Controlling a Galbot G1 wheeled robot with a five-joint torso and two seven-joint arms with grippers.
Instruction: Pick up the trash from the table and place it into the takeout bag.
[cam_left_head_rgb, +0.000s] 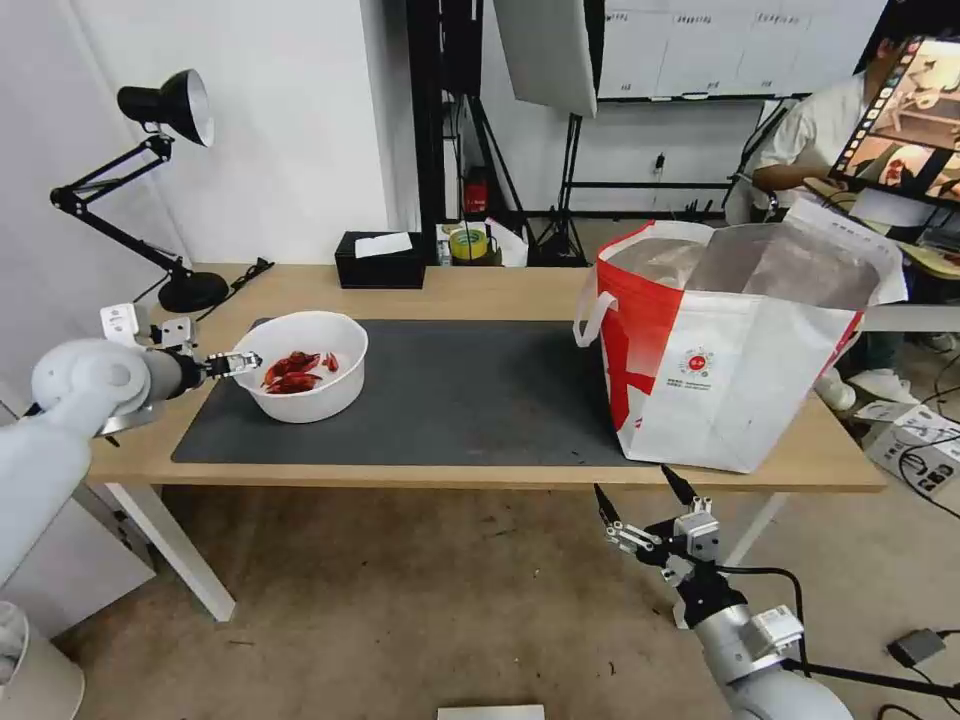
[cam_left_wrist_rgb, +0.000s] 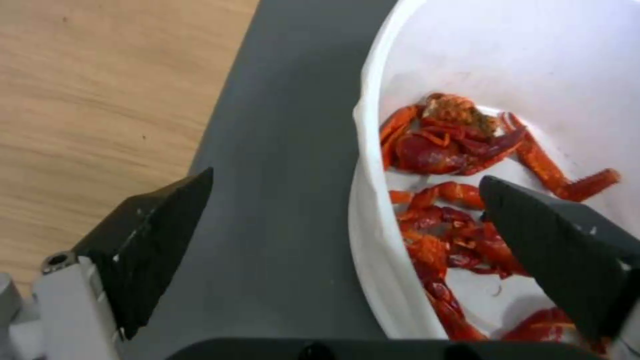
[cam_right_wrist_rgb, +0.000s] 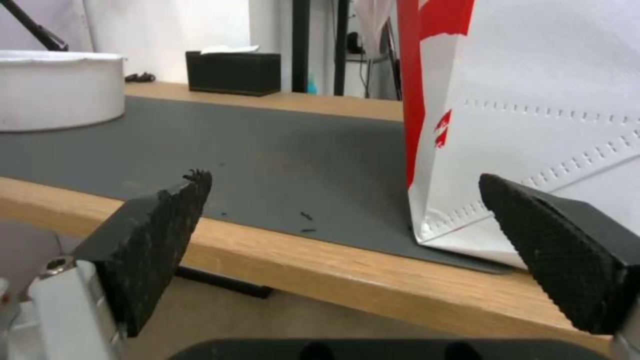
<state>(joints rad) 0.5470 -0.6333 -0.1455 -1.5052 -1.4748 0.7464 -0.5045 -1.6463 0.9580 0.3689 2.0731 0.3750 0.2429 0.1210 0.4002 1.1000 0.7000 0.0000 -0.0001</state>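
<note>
A white round bowl (cam_left_head_rgb: 305, 365) of red crayfish shells (cam_left_head_rgb: 295, 370), the trash, sits on the left end of the dark grey mat (cam_left_head_rgb: 450, 390) on the light-wood table (cam_left_head_rgb: 480, 290). My left gripper (cam_left_head_rgb: 243, 362) is open at the bowl's left rim (cam_left_wrist_rgb: 363, 200): one finger (cam_left_wrist_rgb: 160, 235) outside over the mat, the other finger (cam_left_wrist_rgb: 553, 245) inside above the shells (cam_left_wrist_rgb: 453, 150). The takeout bag (cam_left_head_rgb: 730, 350), white with red panels and foil lining, stands open at the table's right end. My right gripper (cam_left_head_rgb: 640, 500) is held open in front of the table's front edge, near the bag (cam_right_wrist_rgb: 533, 100).
A black tissue box (cam_left_head_rgb: 380, 260) stands at the table's back edge. A black desk lamp (cam_left_head_rgb: 170, 200) occupies the back left corner. The mat between bowl (cam_right_wrist_rgb: 60, 90) and bag is bare. A cardboard box and cables lie on the floor at right.
</note>
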